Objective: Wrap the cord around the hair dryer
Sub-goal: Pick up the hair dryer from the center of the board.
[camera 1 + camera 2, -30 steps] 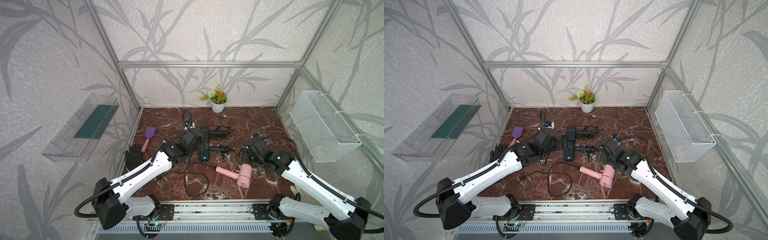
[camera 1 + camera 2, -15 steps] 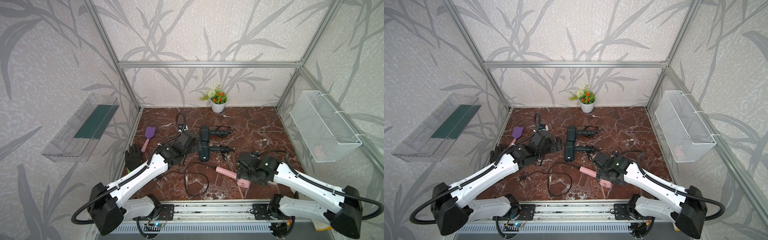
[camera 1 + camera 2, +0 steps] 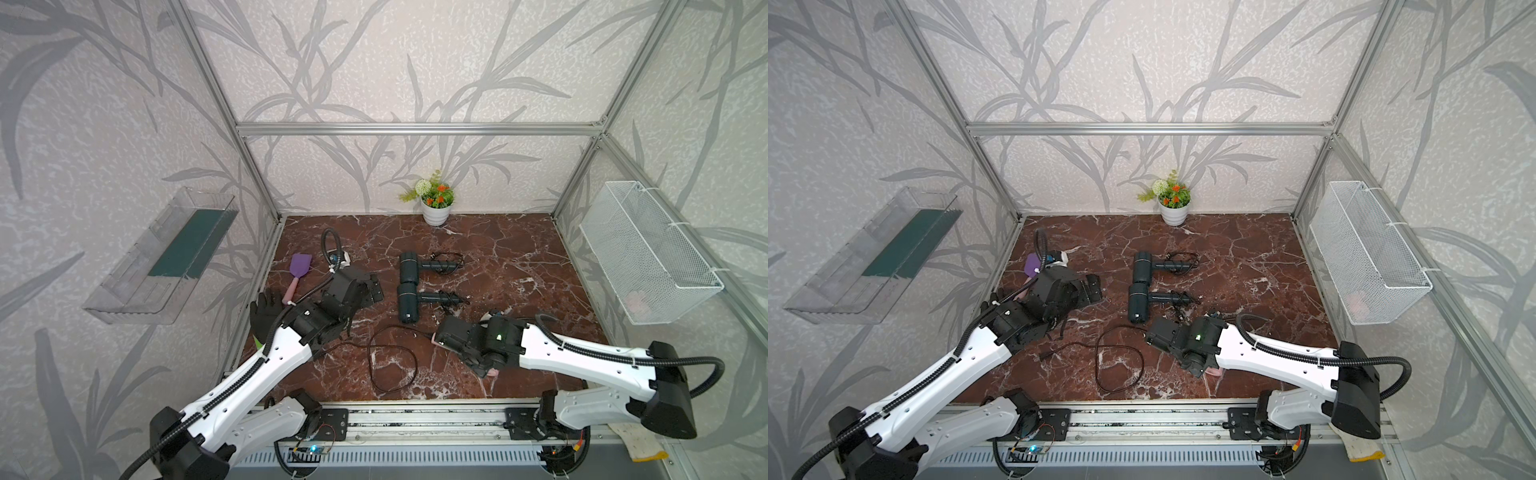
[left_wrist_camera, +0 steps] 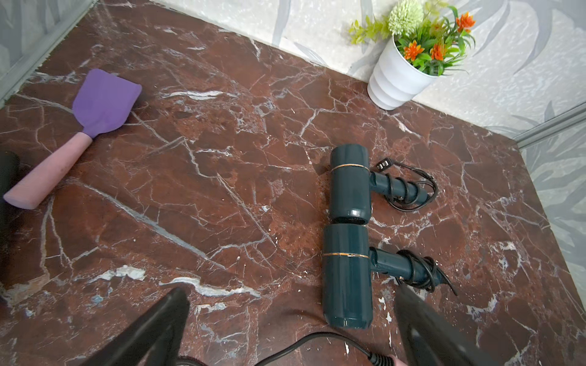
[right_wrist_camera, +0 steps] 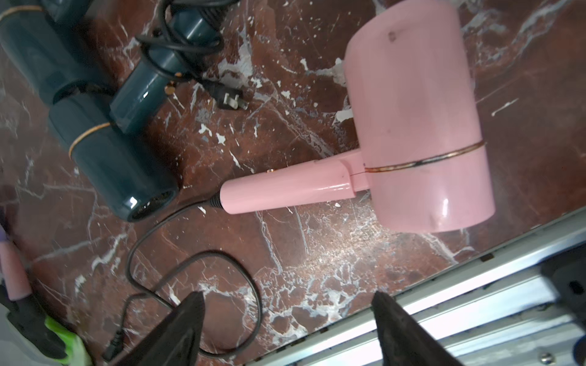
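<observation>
The pink hair dryer (image 5: 418,126) lies on the marble floor near the front rail, handle toward the dark dryers. In both top views my right arm covers it almost fully; only a pink tip (image 3: 434,341) shows. Its black cord (image 3: 390,361) (image 3: 1117,365) runs loose from the handle in open loops (image 5: 190,263) and ends in a plug (image 3: 1044,355). My right gripper (image 5: 285,301) hangs open above the dryer, with nothing in it. My left gripper (image 3: 372,286) (image 4: 291,304) stands open and empty, left of the dark dryers.
Two dark teal dryers (image 3: 409,270) (image 3: 409,301) with wrapped cords lie mid-floor. A purple spatula (image 3: 300,266) and a black glove (image 3: 266,311) lie at the left. A potted plant (image 3: 435,203) stands at the back wall, a wire basket (image 3: 648,257) hangs right, a clear shelf (image 3: 162,257) left.
My right arm has swung down and forward over the pink dryer, hiding it from above. My left arm has drawn back leftward, away from the dark dryers.
</observation>
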Motion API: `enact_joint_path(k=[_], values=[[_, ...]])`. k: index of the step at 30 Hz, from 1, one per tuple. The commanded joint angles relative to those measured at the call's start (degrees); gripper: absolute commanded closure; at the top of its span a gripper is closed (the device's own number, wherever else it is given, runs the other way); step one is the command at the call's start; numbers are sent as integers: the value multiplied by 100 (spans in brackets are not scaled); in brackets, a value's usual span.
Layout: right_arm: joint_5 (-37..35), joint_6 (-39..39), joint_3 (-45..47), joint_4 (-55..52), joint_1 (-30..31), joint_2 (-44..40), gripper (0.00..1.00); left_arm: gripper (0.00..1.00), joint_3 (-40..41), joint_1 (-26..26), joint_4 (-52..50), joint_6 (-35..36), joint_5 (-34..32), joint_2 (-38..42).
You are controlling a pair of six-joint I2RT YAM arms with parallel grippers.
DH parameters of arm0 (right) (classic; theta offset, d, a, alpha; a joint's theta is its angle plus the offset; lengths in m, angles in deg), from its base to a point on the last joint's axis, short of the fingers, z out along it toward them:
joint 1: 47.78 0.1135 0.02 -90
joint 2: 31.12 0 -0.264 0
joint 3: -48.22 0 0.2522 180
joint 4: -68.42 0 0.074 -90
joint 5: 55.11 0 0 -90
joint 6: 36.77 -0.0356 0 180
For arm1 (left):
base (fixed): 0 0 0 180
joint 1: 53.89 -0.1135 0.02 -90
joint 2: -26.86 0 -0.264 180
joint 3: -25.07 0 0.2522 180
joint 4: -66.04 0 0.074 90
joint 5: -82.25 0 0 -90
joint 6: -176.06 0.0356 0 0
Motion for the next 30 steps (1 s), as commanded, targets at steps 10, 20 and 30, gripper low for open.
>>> enact_joint_path(k=[10, 20, 30], values=[[-378, -1745, 488, 579, -91, 813, 13, 1, 211, -317, 4, 198, 340, 183], [-269, -1718, 581, 1292, -665, 1499, 13, 1, 193, -394, -8, 302, 507, 167], [-379, -1778, 761, 1459, -1038, 1916, 30, 1, 131, -471, -3, 356, 527, 72]])
